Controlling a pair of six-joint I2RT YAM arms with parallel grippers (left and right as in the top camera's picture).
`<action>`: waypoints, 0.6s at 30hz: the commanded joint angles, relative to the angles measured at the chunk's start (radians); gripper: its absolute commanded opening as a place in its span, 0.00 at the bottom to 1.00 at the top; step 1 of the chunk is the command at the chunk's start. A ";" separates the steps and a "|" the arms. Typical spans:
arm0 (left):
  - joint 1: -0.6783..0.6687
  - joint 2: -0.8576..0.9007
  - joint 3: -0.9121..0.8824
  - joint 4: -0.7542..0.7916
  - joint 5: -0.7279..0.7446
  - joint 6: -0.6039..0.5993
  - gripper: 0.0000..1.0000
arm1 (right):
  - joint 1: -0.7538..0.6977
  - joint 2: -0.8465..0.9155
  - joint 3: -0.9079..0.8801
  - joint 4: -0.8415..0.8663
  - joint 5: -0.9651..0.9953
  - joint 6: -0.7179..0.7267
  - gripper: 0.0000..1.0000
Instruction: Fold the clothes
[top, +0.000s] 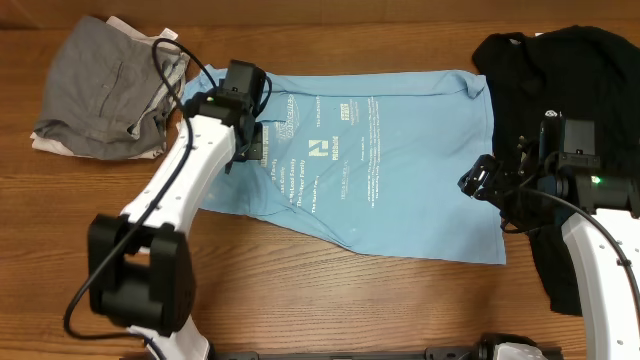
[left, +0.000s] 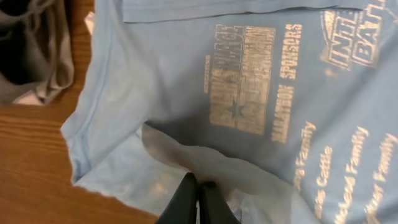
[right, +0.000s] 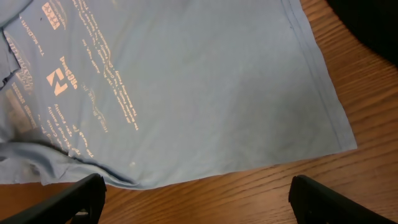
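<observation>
The clothes, a light blue T-shirt (top: 380, 170) with small white print facing up, lie spread flat across the middle of the wooden table. My left gripper (top: 245, 150) is at the shirt's left end, shut on a raised fold of the blue cloth (left: 186, 158) near the sleeve; its fingertips (left: 198, 186) are pressed together. My right gripper (top: 480, 180) hovers by the shirt's right side, open wide. In the right wrist view its fingers (right: 68, 202) stand far apart over bare wood, just off the shirt's hem (right: 323, 87).
A grey garment pile (top: 105, 90) lies at the back left, close to the shirt's left edge, and shows in the left wrist view (left: 31, 50). A black garment (top: 570, 80) covers the right side under my right arm. Bare wood (top: 350, 300) runs along the front.
</observation>
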 joint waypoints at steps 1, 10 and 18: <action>0.025 0.058 0.018 0.046 -0.031 -0.008 0.04 | 0.004 -0.002 0.000 0.013 0.005 -0.006 0.99; 0.106 0.065 0.018 0.032 -0.028 -0.050 0.04 | 0.004 0.068 -0.031 0.015 0.013 0.001 0.99; 0.195 0.066 0.018 0.071 0.008 -0.044 0.04 | 0.003 0.173 -0.067 0.019 0.013 0.014 0.99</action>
